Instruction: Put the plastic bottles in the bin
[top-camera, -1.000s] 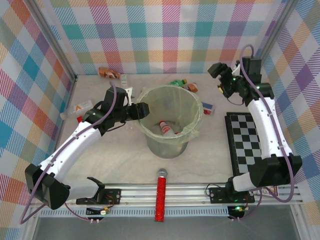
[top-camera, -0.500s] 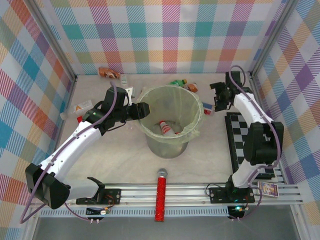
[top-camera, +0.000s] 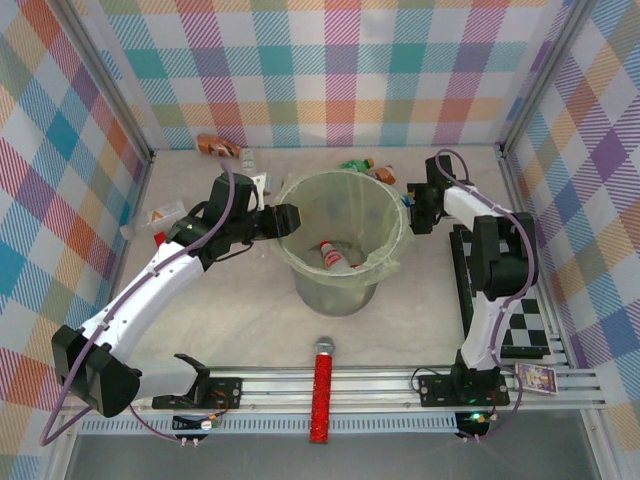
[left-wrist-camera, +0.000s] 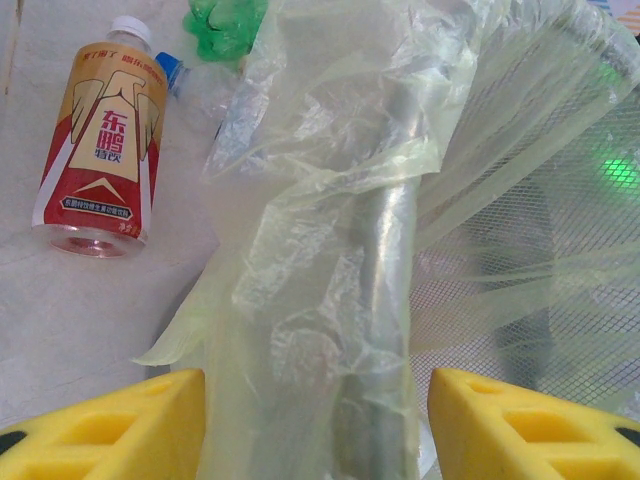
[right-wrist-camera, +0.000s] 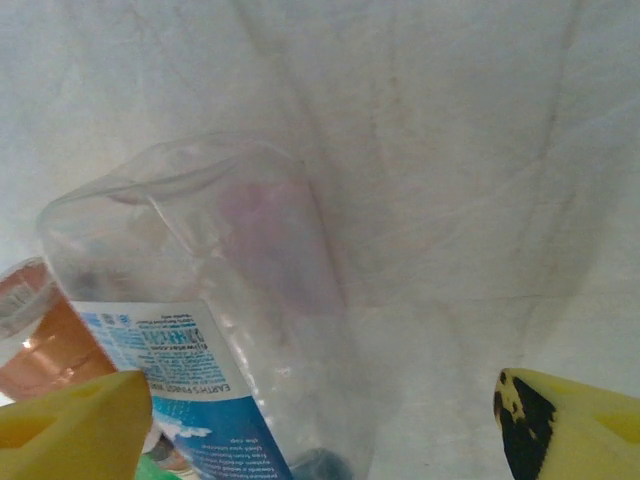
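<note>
Bottle (right-wrist-camera: 200, 330), clear with a blue label, lies on the table (right-wrist-camera: 450, 150) just right of the bin (top-camera: 330, 292), between the wide-open, empty fingers of the right gripper (right-wrist-camera: 320, 405), nearer one finger. The left gripper (left-wrist-camera: 315, 425) straddles the bin's rim; whether it grips cannot be told.

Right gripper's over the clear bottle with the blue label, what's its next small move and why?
Probably lower a little and close on the clear bottle: the right gripper stands open with the bottle lying on the table between its fingers, not yet gripped. The left gripper holds the bin rim.
</note>
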